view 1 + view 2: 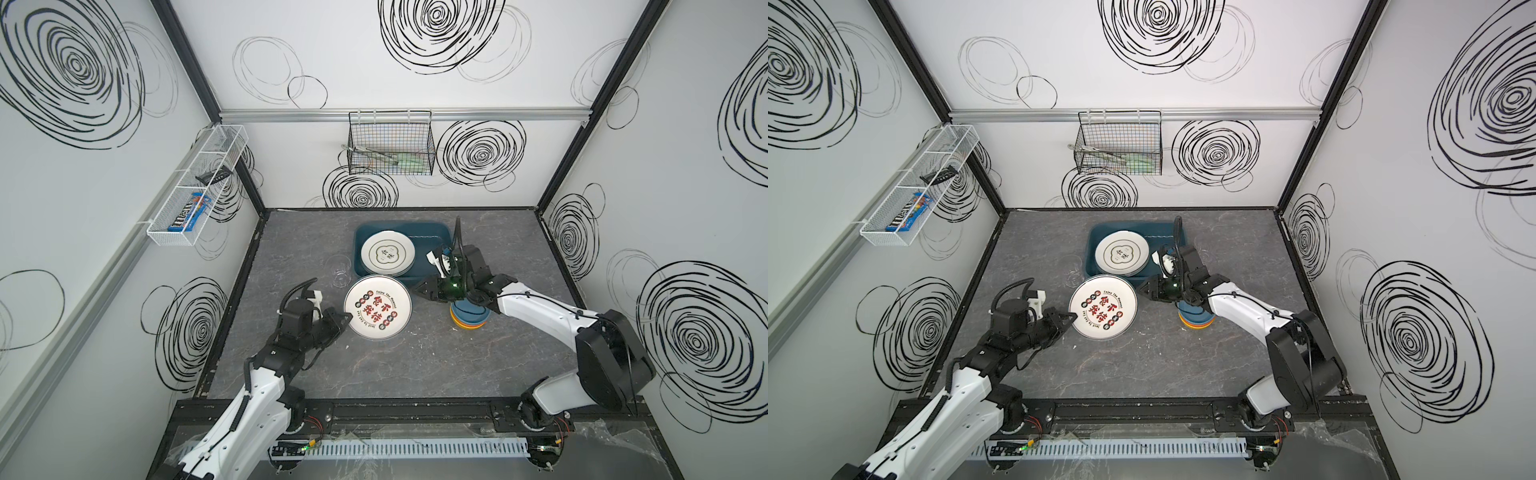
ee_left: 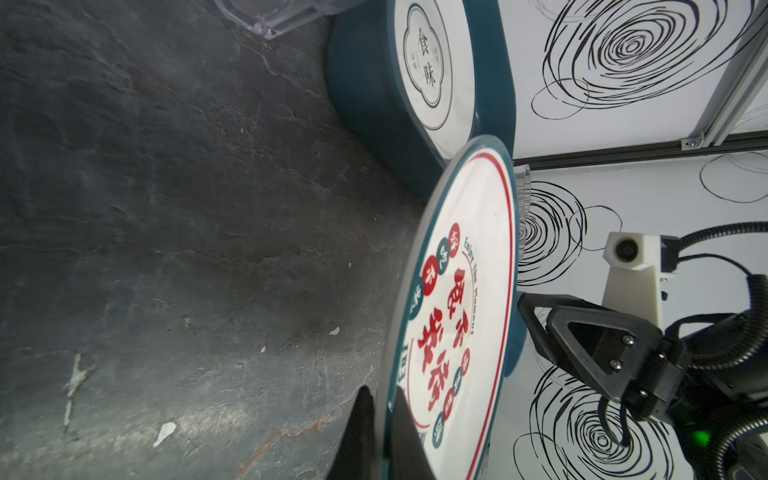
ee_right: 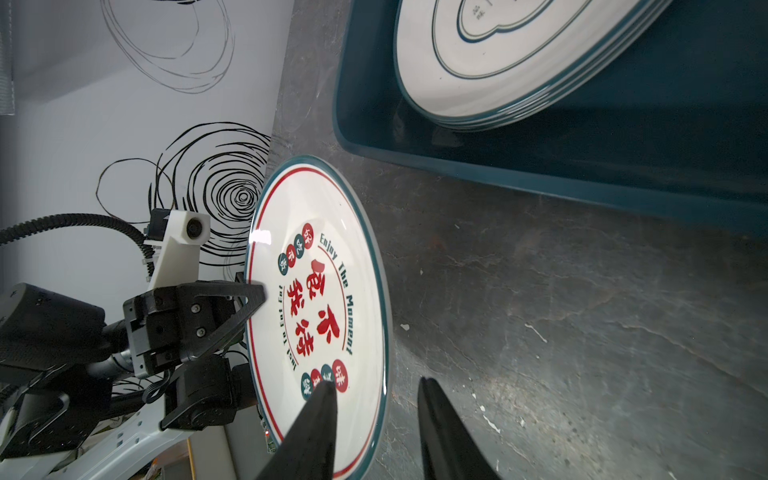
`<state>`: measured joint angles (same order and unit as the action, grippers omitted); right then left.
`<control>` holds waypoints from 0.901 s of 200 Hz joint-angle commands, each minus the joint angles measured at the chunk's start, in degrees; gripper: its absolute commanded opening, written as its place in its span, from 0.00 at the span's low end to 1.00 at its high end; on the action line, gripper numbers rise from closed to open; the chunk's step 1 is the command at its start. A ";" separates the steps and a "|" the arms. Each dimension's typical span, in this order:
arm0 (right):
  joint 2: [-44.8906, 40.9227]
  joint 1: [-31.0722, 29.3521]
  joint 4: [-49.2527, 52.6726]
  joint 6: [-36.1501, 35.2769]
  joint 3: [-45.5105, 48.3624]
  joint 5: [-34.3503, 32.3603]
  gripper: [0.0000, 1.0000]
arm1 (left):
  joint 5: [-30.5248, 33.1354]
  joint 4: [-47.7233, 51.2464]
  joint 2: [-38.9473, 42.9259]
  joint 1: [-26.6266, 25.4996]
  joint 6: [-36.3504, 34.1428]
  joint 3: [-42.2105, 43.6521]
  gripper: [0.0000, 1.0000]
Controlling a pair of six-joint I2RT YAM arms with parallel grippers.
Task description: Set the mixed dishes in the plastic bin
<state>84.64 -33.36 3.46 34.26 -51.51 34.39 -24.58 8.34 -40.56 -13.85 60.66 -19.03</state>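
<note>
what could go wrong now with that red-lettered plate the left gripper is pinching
The left gripper grips the tilted red-lettered plate only at its rim, so it may slip or swing. The open right gripper sits at the opposite rim and could knock it loose. Lowered carelessly, it may clip the teal bin wall or the stacked plates inside.

you're working in a robot test cell in a lab: white panel walls [image 1: 353, 62] printed with black scribbled spirals, a bare aluminium frame rail [image 1: 457, 113], a grey marble-pattern tabletop [image 1: 415, 365], and two white-and-black robot arms [image 1: 257, 399] [image 1: 536, 303] mounted along a black base rail [image 1: 415, 411]. a black wire basket [image 1: 390, 153], a white mesh wall shelf [image 1: 199, 183] and a dark teal rectangular plastic bin [image 1: 419, 232] furnish it.
</note>
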 commanded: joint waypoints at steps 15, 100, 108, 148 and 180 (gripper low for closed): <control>0.04 0.21 -0.73 0.98 -1.35 1.50 0.38 | -1.71 -8.16 -0.47 -0.92 1.80 -4.05 0.00; 0.69 0.27 -3.46 2.70 -2.11 4.41 0.29 | -2.22 -9.99 -2.02 -1.34 2.61 -5.25 0.00; 0.90 0.28 -3.79 3.02 -2.17 4.76 0.28 | -2.36 -10.44 -2.29 -1.37 2.87 -5.16 0.00; 1.66 0.28 -4.25 3.20 -2.96 5.14 0.21 | -2.33 -11.04 -2.59 -1.39 3.11 -5.34 0.01; 2.35 0.69 -4.48 3.58 -3.37 4.97 0.08 | -2.24 -11.00 -2.60 -1.43 3.19 -5.07 0.08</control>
<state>86.24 -33.15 0.43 37.47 -52.86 38.37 -25.69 3.27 -43.46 -15.00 62.89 -21.56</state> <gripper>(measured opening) 0.113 0.091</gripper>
